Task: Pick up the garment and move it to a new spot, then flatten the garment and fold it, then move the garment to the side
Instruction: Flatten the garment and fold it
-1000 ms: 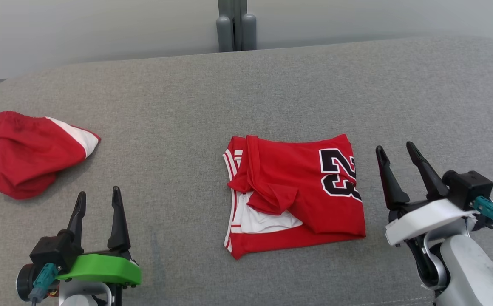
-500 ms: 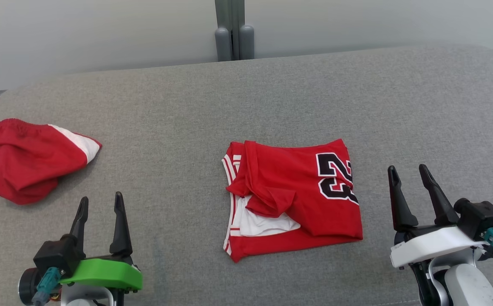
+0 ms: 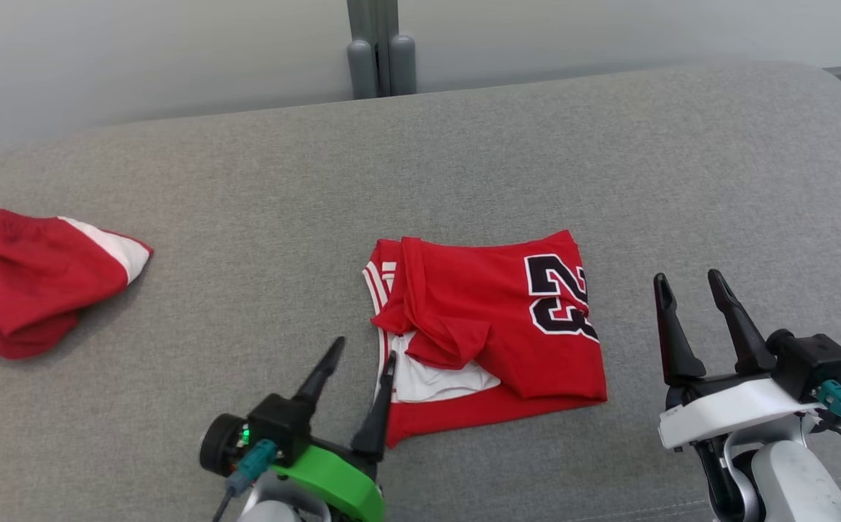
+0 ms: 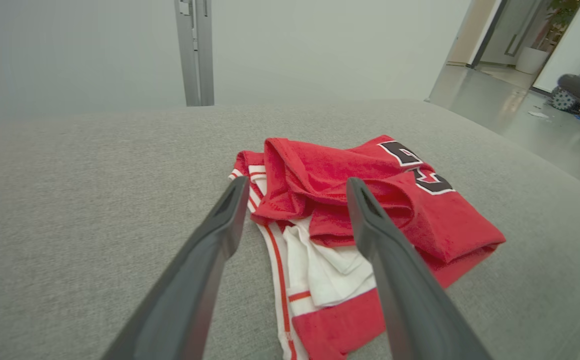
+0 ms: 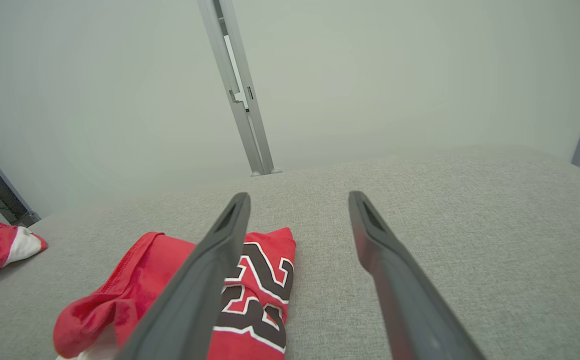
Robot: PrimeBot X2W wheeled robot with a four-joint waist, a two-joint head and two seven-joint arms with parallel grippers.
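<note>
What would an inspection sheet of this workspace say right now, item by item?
Surface: grey fabric-covered top, flat.
Job's things: folded red cloth jersey with black number 23, lying mid-surface, white cloth showing at its left side.
Clutter: crumpled red-and-white cloth garment at the far left.
Grippers: green-mounted left gripper open, aimed at the jersey's near-left edge, contact unclear; white-mounted right gripper open, empty, right of the jersey.
Cables: teal-plugged cable at the left wrist and the right wrist, both off the cloth.
Surroundings: pale wall, grey metal post behind.
</note>
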